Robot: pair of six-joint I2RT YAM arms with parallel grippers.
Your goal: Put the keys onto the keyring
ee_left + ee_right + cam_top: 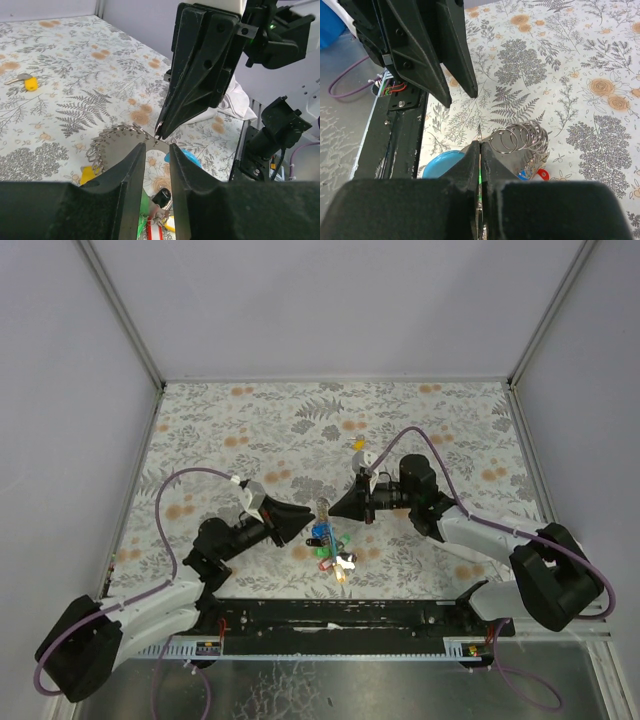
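Observation:
The keyring (322, 508) is a curved metal piece carrying a row of small split rings (520, 137). It is held up between both grippers, and the coloured keys (330, 548) hang below it. My right gripper (479, 146) is shut on the thin edge of the keyring. It also shows in the left wrist view (160, 132), pinching the metal arc (117, 142). My left gripper (157, 149) has its jaws slightly apart just in front of that arc, with nothing clamped. The green, red and yellow key heads (144, 210) show below it. One loose yellow-headed key (358, 444) lies on the table farther back (31, 83).
The floral tabletop (250, 430) is walled by grey panels on three sides. A black rail (340, 615) runs along the near edge between the arm bases. Purple cables (170, 510) loop beside each arm.

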